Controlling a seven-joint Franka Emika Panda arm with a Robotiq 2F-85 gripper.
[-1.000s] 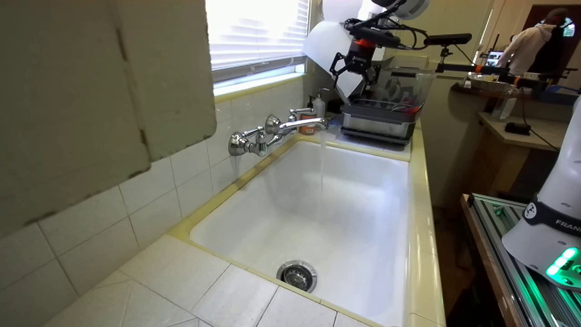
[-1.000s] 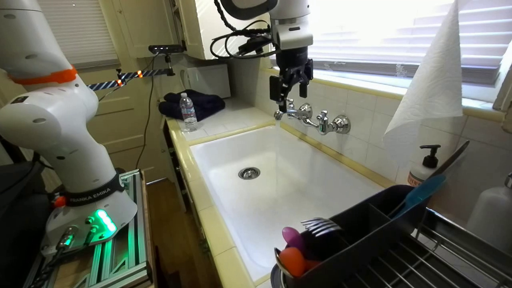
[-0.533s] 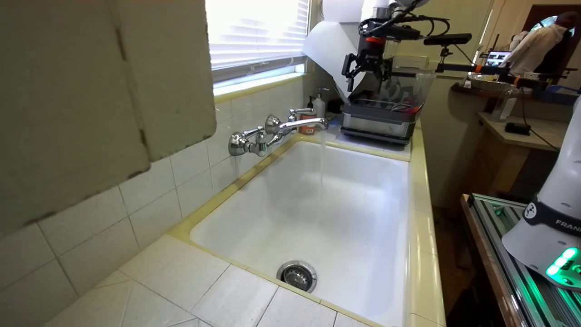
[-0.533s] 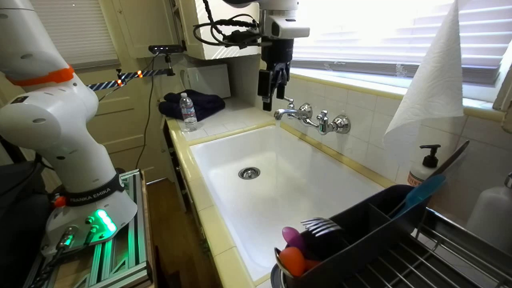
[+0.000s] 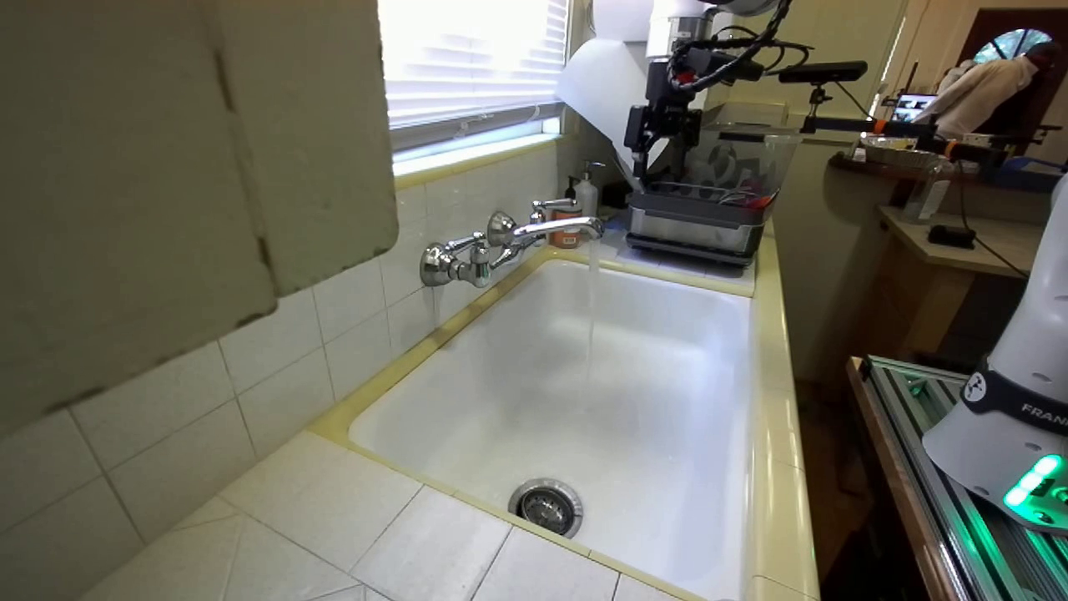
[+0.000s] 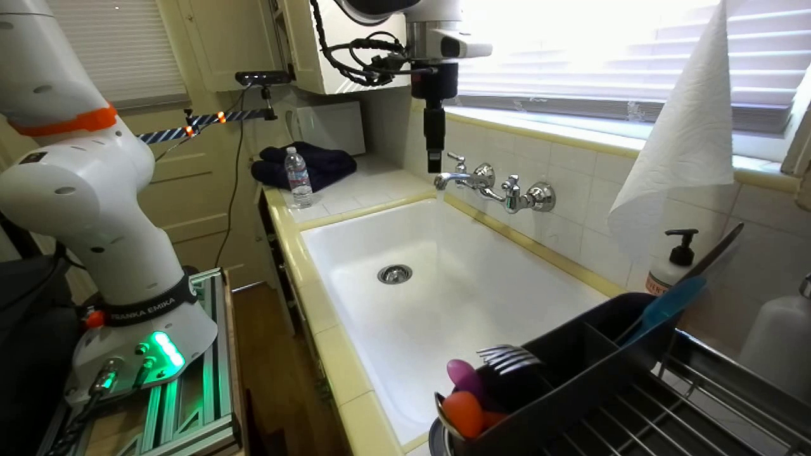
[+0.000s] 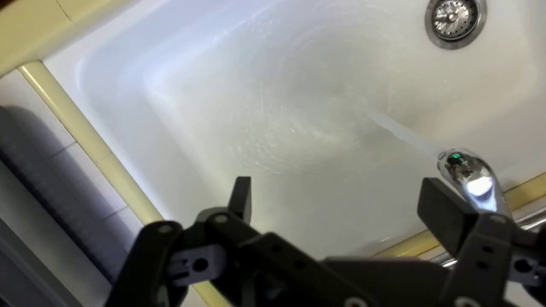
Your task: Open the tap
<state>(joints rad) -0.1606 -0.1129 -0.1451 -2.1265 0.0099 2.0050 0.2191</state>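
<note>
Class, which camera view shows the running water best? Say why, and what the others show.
The wrist view: it looks down on the water leaving the tap, broad and plain, and catches ripples in the sink. Both exterior views show it falling thin and faint from the tap, with ripples hard to make out.

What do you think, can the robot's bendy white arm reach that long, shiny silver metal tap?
Probably yes: the arm holds its open jaws higher than the tap, seemingly close by, and both exterior views show nothing between them.
</note>
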